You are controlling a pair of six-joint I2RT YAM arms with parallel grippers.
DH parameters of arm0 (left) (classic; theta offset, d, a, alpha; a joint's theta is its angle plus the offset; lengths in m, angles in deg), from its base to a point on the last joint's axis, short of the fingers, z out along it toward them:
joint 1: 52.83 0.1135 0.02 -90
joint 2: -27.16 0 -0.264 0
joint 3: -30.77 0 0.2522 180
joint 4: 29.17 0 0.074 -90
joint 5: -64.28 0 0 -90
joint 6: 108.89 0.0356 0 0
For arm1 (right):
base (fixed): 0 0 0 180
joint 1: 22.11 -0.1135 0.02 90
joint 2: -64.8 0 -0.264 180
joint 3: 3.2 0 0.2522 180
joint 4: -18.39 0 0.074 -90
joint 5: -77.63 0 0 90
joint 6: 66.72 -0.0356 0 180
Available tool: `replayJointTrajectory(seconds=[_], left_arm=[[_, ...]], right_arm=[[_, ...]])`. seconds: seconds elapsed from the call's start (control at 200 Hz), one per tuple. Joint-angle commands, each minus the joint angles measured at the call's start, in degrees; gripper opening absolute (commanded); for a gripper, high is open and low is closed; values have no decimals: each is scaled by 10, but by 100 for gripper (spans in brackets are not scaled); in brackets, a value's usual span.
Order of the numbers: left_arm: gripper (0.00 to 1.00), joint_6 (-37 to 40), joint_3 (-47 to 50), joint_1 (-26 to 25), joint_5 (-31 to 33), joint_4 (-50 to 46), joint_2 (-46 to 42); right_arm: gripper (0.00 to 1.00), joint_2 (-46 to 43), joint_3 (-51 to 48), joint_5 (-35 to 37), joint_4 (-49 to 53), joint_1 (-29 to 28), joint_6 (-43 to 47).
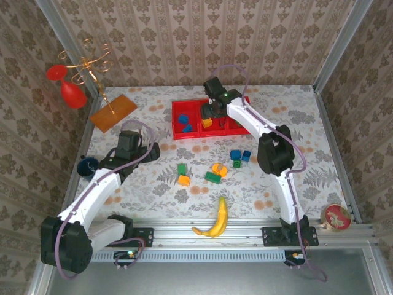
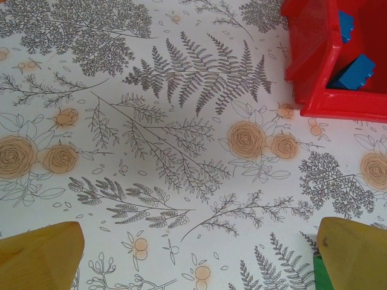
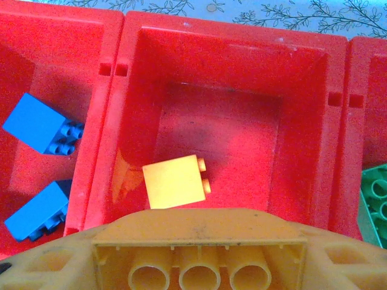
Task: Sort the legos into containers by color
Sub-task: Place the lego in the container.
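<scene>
A banana (image 1: 215, 220) lies low in the top view, just above the arms' rail. Above it, at mid-frame, loose legos (image 1: 212, 177) are scattered on the table (image 1: 295, 123): green, orange and blue ones, all apart from the tray.

Left of them the left gripper (image 1: 152, 150) hovers over bare table. In the left wrist view its fingers (image 2: 39, 254) sit in the bottom corners, spread wide with nothing between them.

Higher up, at upper centre, lies the red tray (image 1: 178, 106), and the right gripper (image 1: 210, 112) hangs over its middle compartment. In the right wrist view it clamps a long orange brick (image 3: 199, 254) at the bottom of the frame, hollow underside toward the camera. Beyond it a small orange brick (image 3: 175, 181) lies in the middle compartment. Two blue bricks (image 3: 42, 124) lie in the left one, and a green brick (image 3: 376, 196) shows in the right one at the frame's right edge.

At the upper left of the top view sits an orange board (image 1: 113, 112), with a cup (image 1: 88, 164) below it.
</scene>
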Motion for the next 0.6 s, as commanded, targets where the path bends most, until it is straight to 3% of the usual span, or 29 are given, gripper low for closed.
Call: replayJointTrajectory(seconds=[0.0, 0.19, 0.41, 0.595], left_arm=[[100, -12, -1, 5, -12, 8, -2], [100, -6, -6, 6, -15, 6, 1], [100, -4, -8, 6, -17, 5, 0], [100, -5, -7, 6, -12, 6, -7]], right_arm=[[70, 17, 32, 22, 32, -3, 4], [83, 10, 42, 21, 43, -2, 2], [84, -32, 28, 30, 64, -5, -11], [84, -116, -54, 41, 57, -11, -43]])
